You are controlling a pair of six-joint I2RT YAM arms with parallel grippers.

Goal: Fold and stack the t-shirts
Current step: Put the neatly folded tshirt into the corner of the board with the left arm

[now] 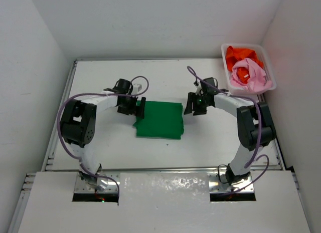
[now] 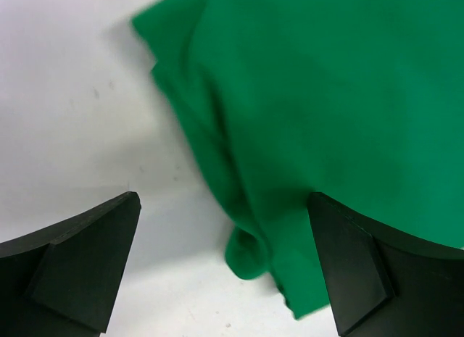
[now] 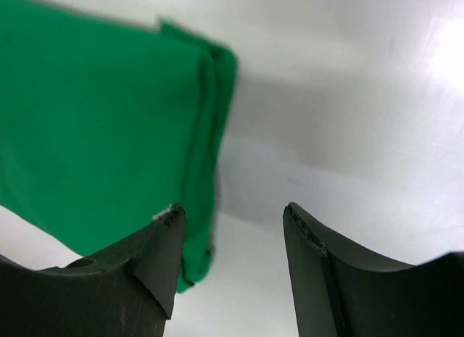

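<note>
The green t-shirt (image 1: 160, 120) lies folded into a rough rectangle on the white table, mid-centre. My left gripper (image 1: 133, 106) hovers at its far left corner, open and empty; in the left wrist view the shirt (image 2: 326, 98) spreads to the right with a rumpled corner between the fingertips (image 2: 94, 250). My right gripper (image 1: 196, 105) hovers just past the far right corner, open and empty; the shirt's folded edge (image 3: 109, 119) shows left of its fingers (image 3: 156, 257). The pink t-shirt (image 1: 249, 74) and the orange t-shirt (image 1: 242, 54) lie crumpled in the basket.
The white lattice basket (image 1: 225, 62) stands at the far right corner of the table. White walls close in on the left, back and right. The arm bases sit at the near edge.
</note>
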